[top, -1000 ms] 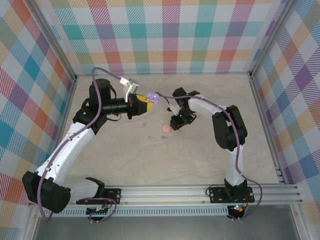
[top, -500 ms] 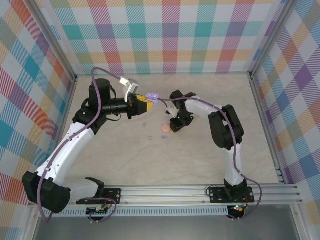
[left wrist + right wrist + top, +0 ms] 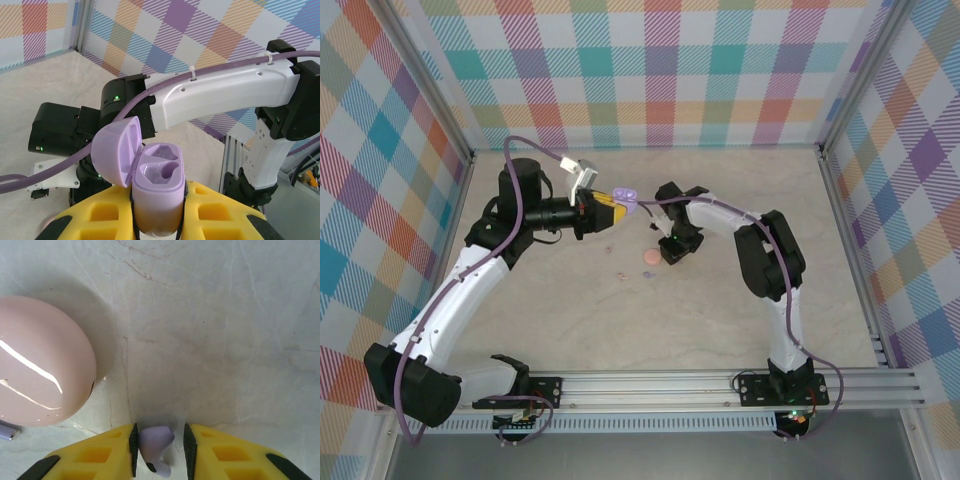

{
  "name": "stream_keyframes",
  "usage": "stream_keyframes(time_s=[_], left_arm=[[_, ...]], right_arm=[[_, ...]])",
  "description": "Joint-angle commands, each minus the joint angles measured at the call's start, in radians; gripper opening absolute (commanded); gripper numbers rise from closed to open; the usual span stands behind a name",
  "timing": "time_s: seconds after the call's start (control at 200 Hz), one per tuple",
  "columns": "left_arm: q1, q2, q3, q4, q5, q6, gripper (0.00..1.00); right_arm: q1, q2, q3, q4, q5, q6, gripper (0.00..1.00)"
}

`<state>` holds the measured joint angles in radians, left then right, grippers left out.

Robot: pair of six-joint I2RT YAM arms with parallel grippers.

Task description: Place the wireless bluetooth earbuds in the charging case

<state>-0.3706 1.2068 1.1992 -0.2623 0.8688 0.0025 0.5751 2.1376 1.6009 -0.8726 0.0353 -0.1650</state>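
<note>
Right wrist view: right gripper (image 3: 159, 440) jaws stand narrowly apart astride a small lilac plastic earbud (image 3: 155, 444) lying on the pale marbled tabletop (image 3: 225, 340), near a glossy pink rounded object (image 3: 40, 360). The left gripper (image 3: 157, 212) is clamped on the lilac plastic charging case (image 3: 157, 187), hinged lid (image 3: 116, 150) open.

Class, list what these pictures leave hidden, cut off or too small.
- Right wrist view: the purple earbud between the fingers of the right gripper is just above the bottom edge; grip unclear.
- Top view: the loose earbuds are specks, shape unreadable.
- Left wrist view: the base of the charging case is hidden between the fingers of the left gripper.
</note>
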Motion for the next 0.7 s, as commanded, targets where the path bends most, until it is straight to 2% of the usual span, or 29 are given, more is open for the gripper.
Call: stream_keyframes(time_s=[0.0,0.25,0.465,0.695], left_arm=[[0.002,-0.028,0.007,-0.007,-0.003,0.016,0.15],[0.002,-0.031,0.002,-0.008,-0.008,0.016,0.15],[0.003,-0.027,-0.016,-0.042,-0.066,0.031,0.15],[0.002,0.002,-0.051,-0.042,-0.197,0.029,0.15]], right_arm=[[0.013,0.024,-0.014,0.006,0.028,0.014,0.29],[0.005,-0.004,-0.039,0.039,0.05,0.058,0.23],[-0.05,-0.07,-0.073,0.093,-0.059,0.14,0.23],[-0.14,-0.164,-0.149,0.177,-0.229,0.219,0.23]])
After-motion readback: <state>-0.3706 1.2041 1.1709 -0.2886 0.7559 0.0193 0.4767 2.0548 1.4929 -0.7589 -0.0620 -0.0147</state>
